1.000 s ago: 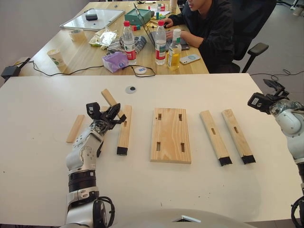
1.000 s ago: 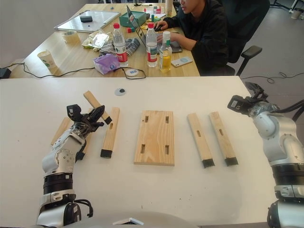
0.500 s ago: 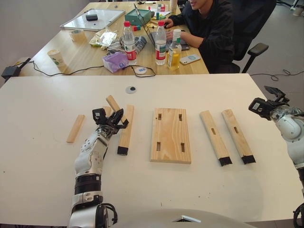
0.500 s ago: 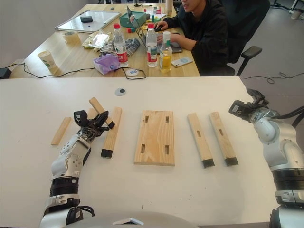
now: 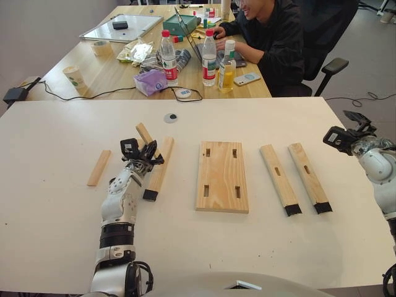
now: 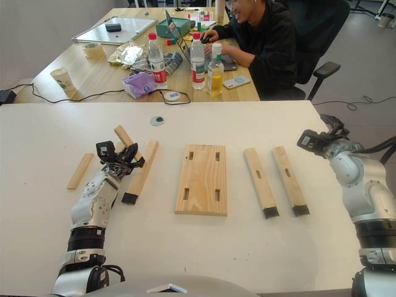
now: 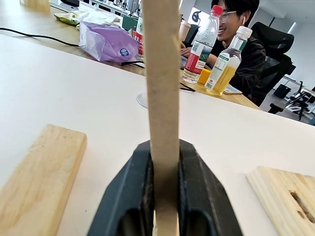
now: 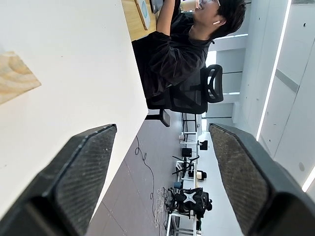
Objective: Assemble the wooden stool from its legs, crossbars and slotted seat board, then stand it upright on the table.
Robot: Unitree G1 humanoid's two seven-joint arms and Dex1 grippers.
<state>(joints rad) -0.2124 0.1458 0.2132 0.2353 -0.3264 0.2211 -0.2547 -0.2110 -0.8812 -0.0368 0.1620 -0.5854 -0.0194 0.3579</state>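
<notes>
My left gripper (image 5: pixel 146 158) is shut on a short wooden crossbar, left of the slotted seat board (image 5: pixel 222 176). Between the fingers (image 7: pixel 130 191) this crossbar (image 7: pixel 162 98) shows its narrow edge. One black-footed leg (image 5: pixel 144 132) lies flat beside the gripper, and another crossbar (image 5: pixel 98 167) lies further left. Two more black-footed legs (image 5: pixel 280 179) (image 5: pixel 309 177) lie flat to the right of the board. My right gripper (image 5: pixel 349 127) hangs open at the table's right edge, its jaws wide apart and holding nothing (image 8: pixel 162 187).
A small grey disc (image 5: pixel 170 117) lies on the white table (image 5: pixel 260 247) behind the parts. The wooden table (image 5: pixel 93 77) beyond it carries bottles, a cup, a cable and clutter, and a person sits there at a laptop.
My left gripper stayed by the crossbar and the leg. The leg's black-footed end swung to the left. My right gripper shifted slightly down and outward.
</notes>
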